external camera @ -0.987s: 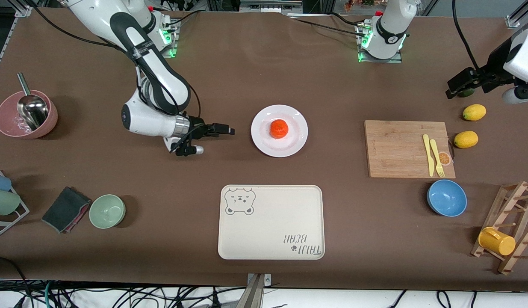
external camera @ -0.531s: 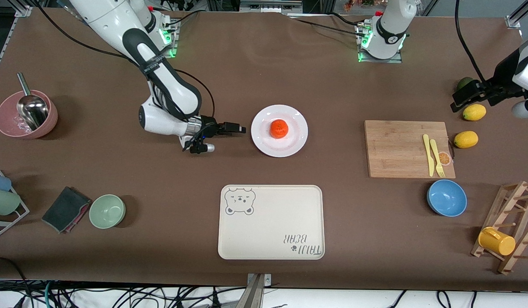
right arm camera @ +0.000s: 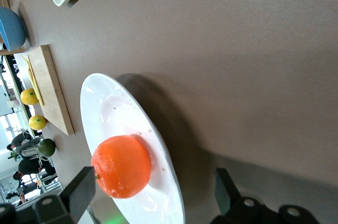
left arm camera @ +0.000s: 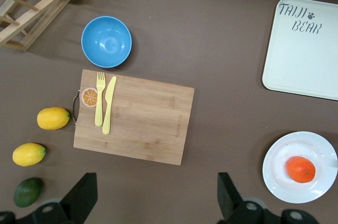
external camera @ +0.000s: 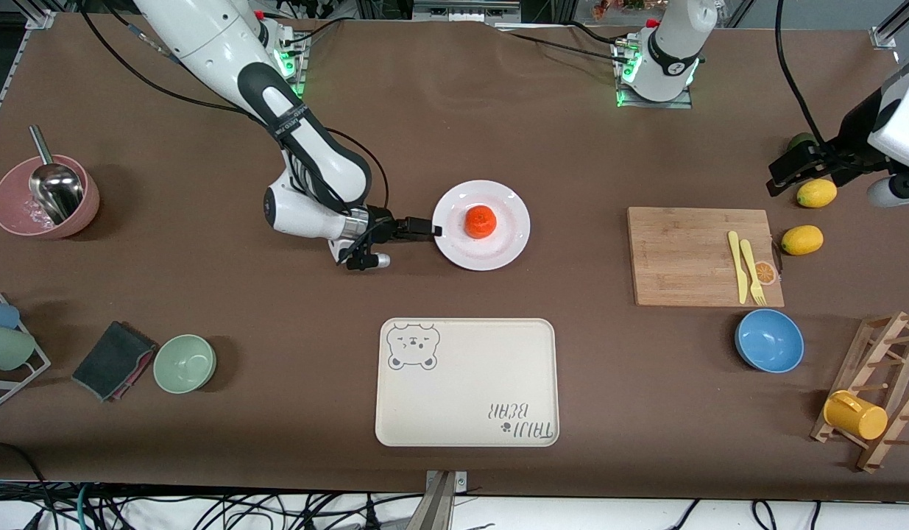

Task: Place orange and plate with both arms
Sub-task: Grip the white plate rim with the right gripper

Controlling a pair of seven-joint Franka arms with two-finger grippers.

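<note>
Your right gripper [external camera: 433, 230] sits low at the rim of the plate [external camera: 509, 246], on the side twd the right arm's end of the surface [external camera: 454, 125]. Its fingers [right arm camera: 79, 192] are spread wide w/ nothing btwn them; in the right wrist view the plate rim lies in line w/ the gap.

The orange [external camera: 480, 221] rests on the plate, about centre, slightly twd the bases. The plate sits mid-surface, farther from the front camera than the bear-print tray [external camera: 467, 382], well apart from it.

Your left gripper [external camera: 782, 168] hangs in the air at the left arm's end of the surface, over the spot by an avocado [external camera: 798, 140] and the lemon [external camera: 816, 193] next to it. Its fingers [left arm camera: 82, 197] are wide open too, holding nothing. Left arm is waiting.

A 2nd lemon [external camera: 801, 240] lies just beside the bamboo cutting board [external camera: 690, 254], which carries a yellow plastic knife [external camera: 737, 265], a yellow fork [external camera: 752, 272] & an orange-slice picture [external camera: 765, 273]. A blue bowl [external camera: 769, 341] sits nearer the front camera than the board; a wooden rack [external camera: 885, 383] w/ a yellow cup [external camera: 854, 415] stands beside the bowl at the surface's end.

At the right arm's end you have a pink bowl [external camera: 12, 213] w/ a metal scoop [external camera: 55, 188] in it, a green bowl [external camera: 184, 363], a dark folded cloth [external camera: 113, 360] beside it & a wire rack [external camera: 16, 368] at the edge.
</note>
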